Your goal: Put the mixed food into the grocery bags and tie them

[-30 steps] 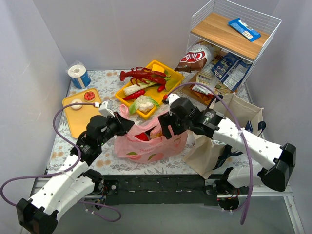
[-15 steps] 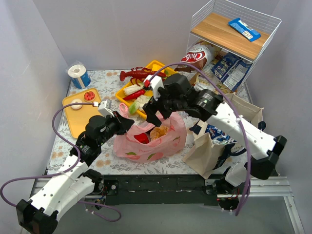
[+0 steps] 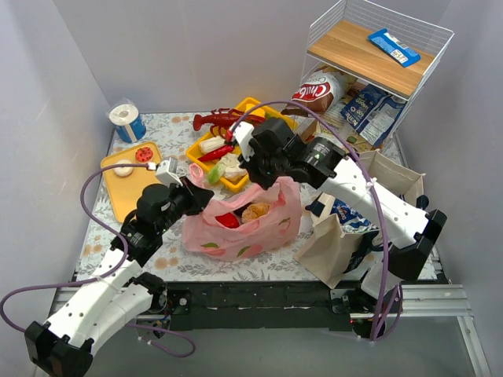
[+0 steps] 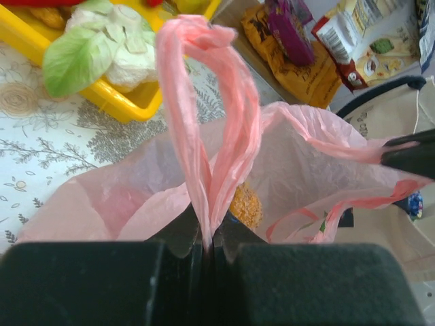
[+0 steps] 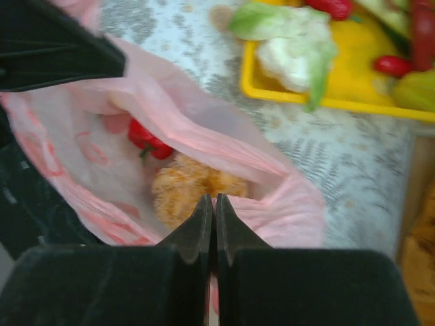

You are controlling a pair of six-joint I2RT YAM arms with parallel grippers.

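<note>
1. Left gripper (image 4: 207, 234): jaws clamped on one handle loop of the bag (image 3: 244, 236); the loop stands upright above them.
2. Right gripper (image 5: 212, 204): jaws together. It seems to pinch the other handle, though little film shows there.
3. Over the last second the right arm has lifted back toward the tray (image 5: 272, 95), stretching the mouth open. Tying looks near.
4. The bag sits mid-table beside the tote (image 3: 330, 243). It is thin, pink and slack, and holds a pepper (image 5: 146, 139) and bread (image 5: 197, 190).

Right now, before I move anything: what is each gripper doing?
Left gripper: closed, pinching a loop handle of the pink bag.
Right gripper: closed, apparently on the pink bag's opposite rim.
</note>
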